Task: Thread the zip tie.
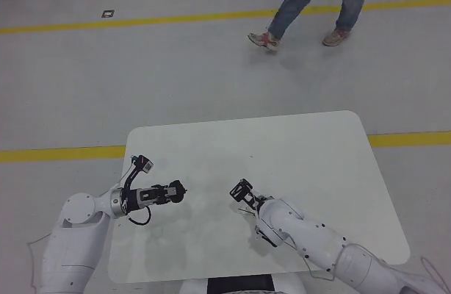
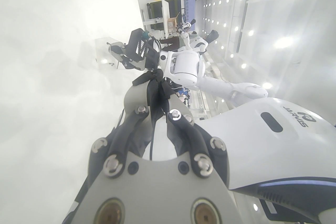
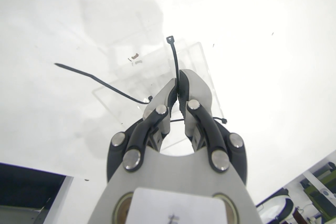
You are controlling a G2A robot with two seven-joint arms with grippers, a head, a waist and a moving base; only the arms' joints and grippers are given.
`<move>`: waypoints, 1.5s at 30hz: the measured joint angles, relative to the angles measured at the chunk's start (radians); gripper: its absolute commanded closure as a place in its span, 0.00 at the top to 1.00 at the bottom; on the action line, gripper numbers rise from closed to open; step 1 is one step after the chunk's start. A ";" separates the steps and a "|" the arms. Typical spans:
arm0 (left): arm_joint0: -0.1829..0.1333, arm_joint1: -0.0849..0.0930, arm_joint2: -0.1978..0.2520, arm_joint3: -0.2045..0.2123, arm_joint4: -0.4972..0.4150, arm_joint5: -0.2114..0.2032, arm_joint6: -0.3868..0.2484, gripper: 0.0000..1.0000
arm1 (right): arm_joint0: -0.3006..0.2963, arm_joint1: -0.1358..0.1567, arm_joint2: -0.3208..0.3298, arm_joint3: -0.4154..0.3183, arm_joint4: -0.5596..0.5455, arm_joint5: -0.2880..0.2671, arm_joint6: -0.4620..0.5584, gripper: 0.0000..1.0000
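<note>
1. Zip tie (image 3: 174, 57): upright in R gripper (image 3: 179, 75), fingers pinched shut on its strap, head end up, over a clear tray (image 3: 207, 70).
2. 2nd tie (image 3: 105, 83): flat, partly on tray, tail out on table (image 3: 262, 25).
3. L gripper (image 2: 155, 89): fingers closed on a black fabric-like strip (image 2: 147, 78); can't tell what it is.
4. Top view: grippers apart, tips facing each other.
5. White tag (image 3: 176, 206) on R gripper base; print too small to read.

A white table (image 1: 306, 147) with round corners stands on a smooth grey floor (image 1: 137, 81) with yellow lines (image 1: 56, 154), and many bright round lights (image 2: 284, 42) shine on the ceiling.
</note>
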 measured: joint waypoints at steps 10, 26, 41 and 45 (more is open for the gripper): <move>0.000 0.000 0.000 0.000 0.000 0.000 0.000 0.00 | -0.099 0.026 0.109 -0.101 0.014 -0.059 -0.079 0.00; 0.000 0.000 0.000 0.000 0.000 0.000 0.000 0.00 | -0.375 0.109 0.463 -0.313 0.337 -0.477 -0.490 0.00; 0.000 0.000 0.000 0.000 0.000 0.000 0.000 0.00 | -0.392 0.116 0.483 -0.319 0.384 -0.553 -0.554 0.00; 0.000 0.000 0.000 0.000 0.000 0.000 0.000 0.00 | -0.392 0.116 0.483 -0.319 0.385 -0.553 -0.554 0.00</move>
